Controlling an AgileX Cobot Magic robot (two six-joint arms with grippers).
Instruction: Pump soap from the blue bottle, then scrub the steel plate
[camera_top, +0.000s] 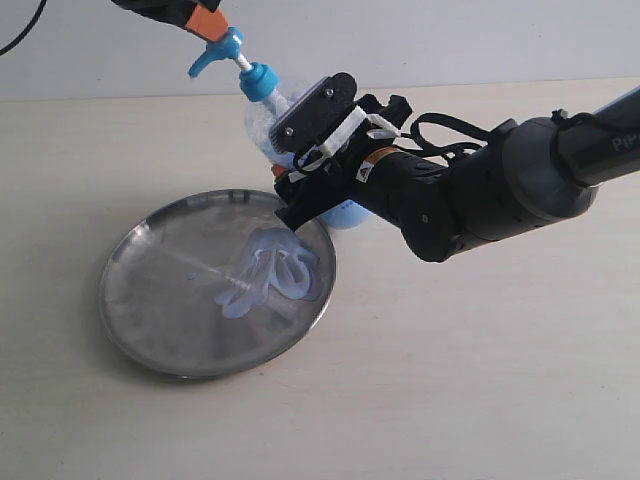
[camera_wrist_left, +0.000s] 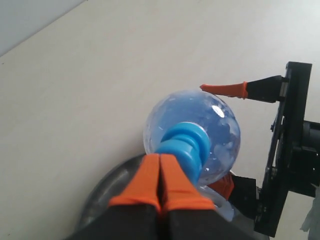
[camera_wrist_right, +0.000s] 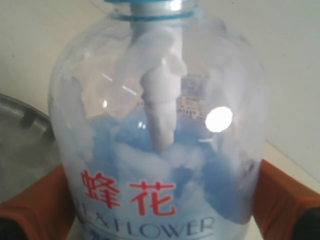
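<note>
At upper centre, the right gripper (camera_top: 296, 175) is pinching the tall clear blue-pumped plastic bottle (camera_top: 262, 118) steady so the left gripper (camera_top: 207, 24), tips pressed together, is bearing on its pump (camera_top: 226, 46), beside the soap-streaked round steel plate (camera_top: 165, 275).

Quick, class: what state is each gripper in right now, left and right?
Left gripper: jaws closed, holding nothing, tips at the pump head.
Right gripper: jaws closed around the blue bottle, holding it.
</note>
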